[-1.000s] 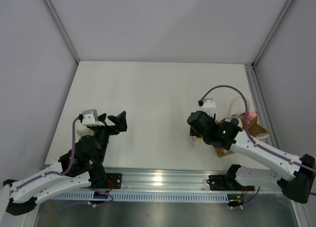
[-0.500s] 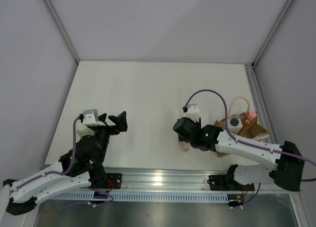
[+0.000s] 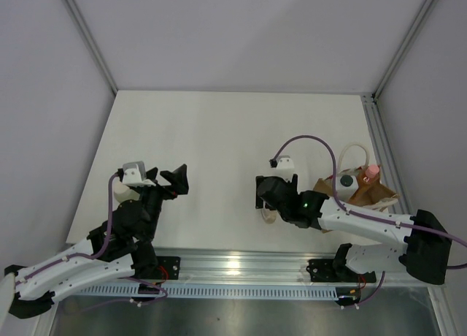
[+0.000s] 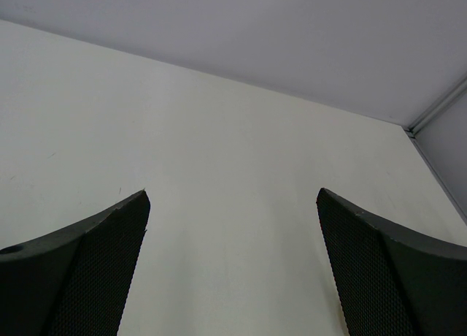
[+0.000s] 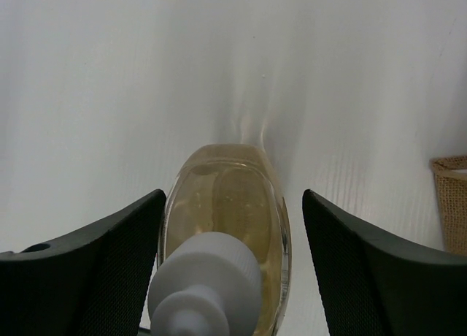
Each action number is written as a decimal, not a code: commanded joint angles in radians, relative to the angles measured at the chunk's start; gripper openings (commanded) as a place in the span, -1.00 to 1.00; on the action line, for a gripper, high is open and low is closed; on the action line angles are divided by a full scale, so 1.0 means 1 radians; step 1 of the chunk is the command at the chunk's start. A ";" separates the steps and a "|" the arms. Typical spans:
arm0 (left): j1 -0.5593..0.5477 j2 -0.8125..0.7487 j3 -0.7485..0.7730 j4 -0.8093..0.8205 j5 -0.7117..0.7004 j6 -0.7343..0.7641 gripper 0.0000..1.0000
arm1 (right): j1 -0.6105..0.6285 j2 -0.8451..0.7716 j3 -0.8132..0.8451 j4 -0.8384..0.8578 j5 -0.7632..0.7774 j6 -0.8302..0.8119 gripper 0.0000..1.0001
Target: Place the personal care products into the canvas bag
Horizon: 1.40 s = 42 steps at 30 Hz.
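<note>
One slim amber bottle [image 5: 222, 226]: translucent, glossy, oval-bodied, white cap
Right end effector [image 5: 233, 193]: jaws apart around it
Left end effector [image 4: 232, 193]: wide, empty

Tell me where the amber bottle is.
In the right wrist view, the amber bottle is between the right fingers, left of the canvas bag.

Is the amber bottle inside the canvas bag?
No, the amber bottle is on the table between the right gripper's fingers, apart from the canvas bag.
</note>
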 commanded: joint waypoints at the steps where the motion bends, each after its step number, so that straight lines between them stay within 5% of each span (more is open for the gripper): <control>1: -0.008 0.004 -0.003 0.032 -0.008 0.012 0.99 | 0.004 -0.014 -0.019 0.076 0.010 0.007 0.60; 9: -0.008 0.002 -0.003 0.032 -0.009 0.012 0.99 | 0.004 0.059 -0.018 0.107 0.024 -0.010 0.52; 11: -0.008 0.001 -0.002 0.032 -0.009 0.012 0.99 | 0.007 0.069 -0.012 0.095 0.053 -0.001 0.28; 14: -0.008 0.001 -0.005 0.034 -0.009 0.012 0.99 | 0.009 0.079 0.011 0.041 0.102 0.028 -0.58; 17: -0.007 0.001 -0.005 0.034 -0.008 0.012 0.99 | 0.012 0.073 0.065 -0.044 0.130 0.037 -1.00; 32: -0.008 -0.004 -0.003 0.032 0.003 0.009 0.99 | -0.043 -0.135 0.576 -0.486 0.292 -0.003 -1.00; 42: -0.007 -0.001 -0.006 0.034 0.014 0.004 0.99 | -0.373 -0.313 0.629 -0.635 0.305 -0.019 -1.00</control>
